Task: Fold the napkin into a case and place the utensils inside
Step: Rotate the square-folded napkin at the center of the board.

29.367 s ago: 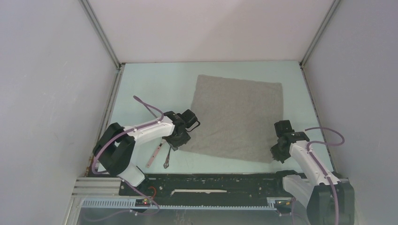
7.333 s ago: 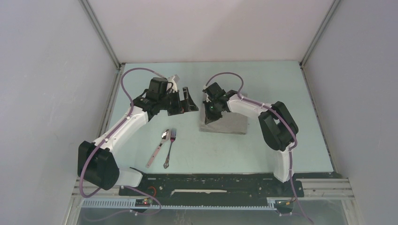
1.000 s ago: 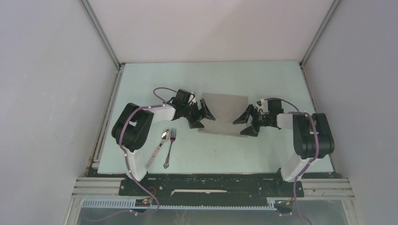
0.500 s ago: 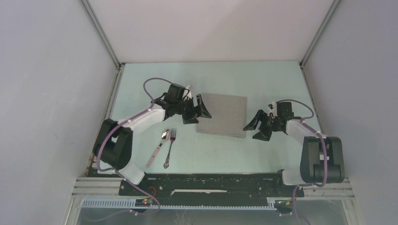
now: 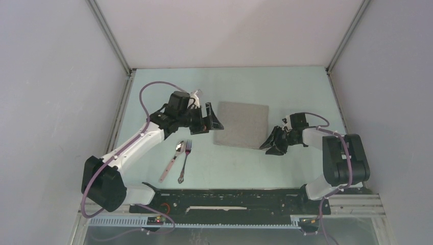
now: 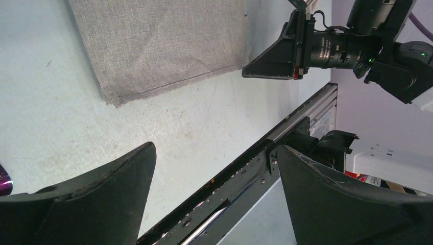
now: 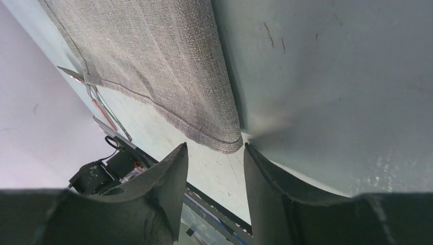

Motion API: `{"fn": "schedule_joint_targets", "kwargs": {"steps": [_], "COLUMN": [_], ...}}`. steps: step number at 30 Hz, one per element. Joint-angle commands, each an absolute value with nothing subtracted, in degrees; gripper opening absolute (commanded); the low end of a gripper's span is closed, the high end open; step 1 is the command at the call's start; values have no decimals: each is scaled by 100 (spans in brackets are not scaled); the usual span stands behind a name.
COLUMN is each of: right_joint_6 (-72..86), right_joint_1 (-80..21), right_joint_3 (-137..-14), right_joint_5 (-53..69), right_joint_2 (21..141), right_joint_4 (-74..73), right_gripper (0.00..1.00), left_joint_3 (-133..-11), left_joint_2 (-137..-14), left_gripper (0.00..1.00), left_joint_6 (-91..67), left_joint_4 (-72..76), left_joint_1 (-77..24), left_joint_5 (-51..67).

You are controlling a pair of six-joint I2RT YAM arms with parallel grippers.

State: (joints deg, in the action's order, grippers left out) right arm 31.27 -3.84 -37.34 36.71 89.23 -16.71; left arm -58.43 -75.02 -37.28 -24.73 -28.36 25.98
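Napkin (image 5: pixel 241 124): matte cloth; fork (image 5: pixel 184 161): shiny metal; tbl (image 5: pixel 286 87) smooth.

Both arms wear the same kit: white shells on the long links of the left arm (image 5: pixel 134 148) and right arm (image 5: pixel 343 159), chunky black housings at the joints, and a purple cable (image 5: pixel 151 91) running along the left one with a twin cable (image 5: pixel 320 118) on the right. Out front, the left gripper (image 5: pixel 213 122) and right gripper (image 5: pixel 271 146) are all matte black, their fingers (image 6: pixel 87 196) broad curved wedges tapering to a point. The left wrist view catches more of the right one's wrist: a ribbed black barrel (image 6: pixel 334 48) with faint pale lettering, and a tiny green light (image 6: pixel 422 54) glowing on the housing behind.
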Motion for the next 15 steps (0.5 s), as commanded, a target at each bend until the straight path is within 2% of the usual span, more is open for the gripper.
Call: {"fn": "schedule_joint_targets", "kwargs": {"steps": [1,10,15], "right_joint_6": [3148,3307,3288], "right_joint_1": [-369,-422,-418], "right_joint_3": [-3727,-4006,-4050], "right_joint_5": [3235,3052,3076], "right_joint_2": [9088,9287,9322], "right_joint_4": [-1548,-1670,-1768], "right_gripper": [51,36,13], "left_joint_3": [-5843,-5871,-5813], "left_joint_2": [-7382,-7336,-7266], "left_gripper": [96,96,96], "left_joint_6": [-3586,-3588,-3571], "left_joint_4": [-2546,-2534,-2538], "left_joint_1": [-2856,-2856,-2856], "left_joint_5": [2549,2558,2576]}}
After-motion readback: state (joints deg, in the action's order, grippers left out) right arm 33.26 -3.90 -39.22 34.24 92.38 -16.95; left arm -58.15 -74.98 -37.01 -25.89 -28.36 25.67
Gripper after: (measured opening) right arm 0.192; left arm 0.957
